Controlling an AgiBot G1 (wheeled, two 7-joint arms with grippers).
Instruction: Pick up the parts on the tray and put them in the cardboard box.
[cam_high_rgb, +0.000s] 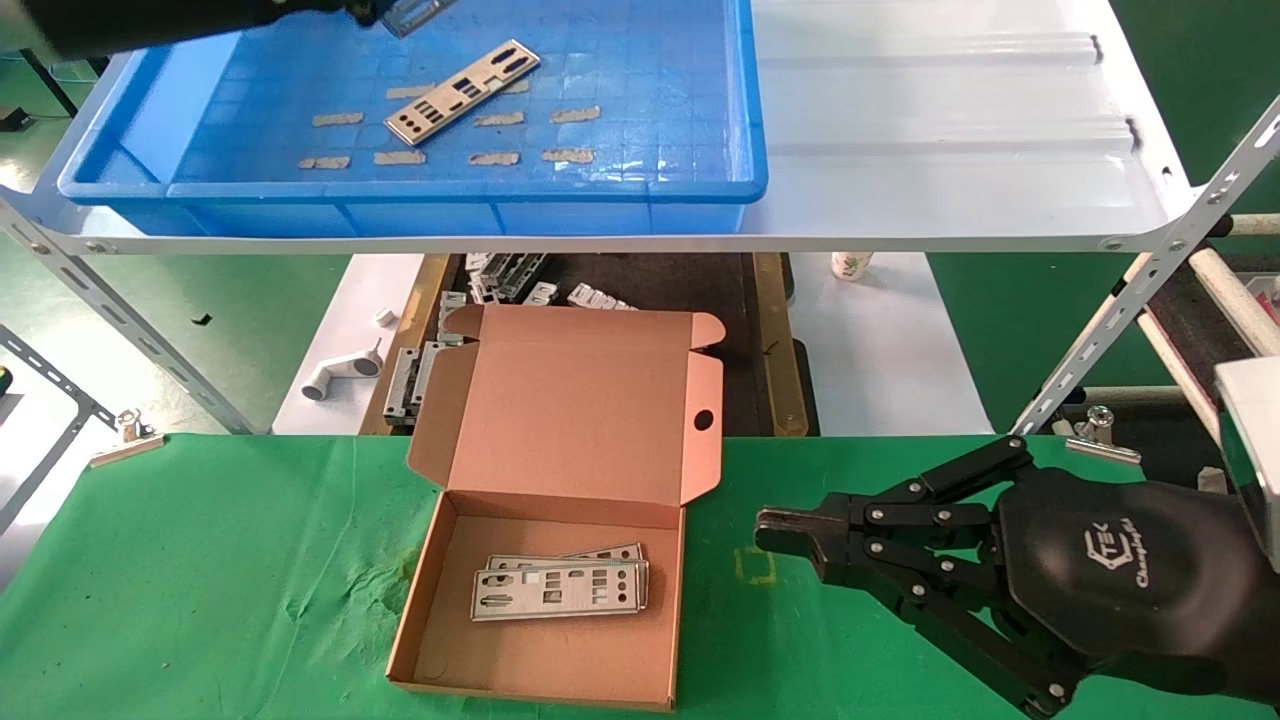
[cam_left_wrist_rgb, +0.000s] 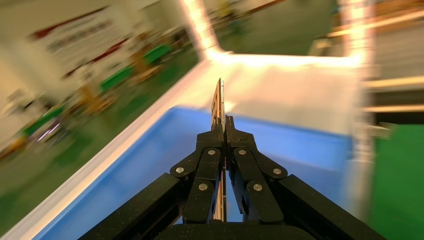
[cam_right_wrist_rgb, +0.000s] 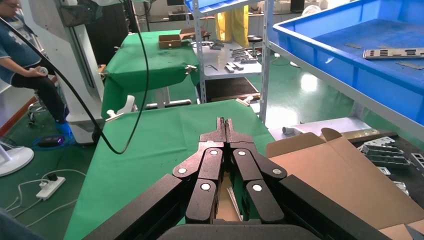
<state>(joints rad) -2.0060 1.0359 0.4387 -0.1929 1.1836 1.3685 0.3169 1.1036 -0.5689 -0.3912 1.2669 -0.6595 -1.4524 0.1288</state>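
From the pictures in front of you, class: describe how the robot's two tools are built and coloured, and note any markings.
Both tools are matte black. The right tool has two slim fingers on scissor-like bar linkages joined by silver rivets, running back into a rounded glossy black housing with a white logo and lettering. The left tool shows the same black linkages and silver rivets in its wrist view. No cables or sleeves show on either.

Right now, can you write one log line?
left pincer: shut on plate over tray | right pincer: shut, idle | box: two plates

A green-clothed tabletop (cam_high_rgb: 220, 560) carries the open cardboard box (cam_high_rgb: 560, 540), the cloth clamped at its far corners by metal clips (cam_high_rgb: 125, 435).
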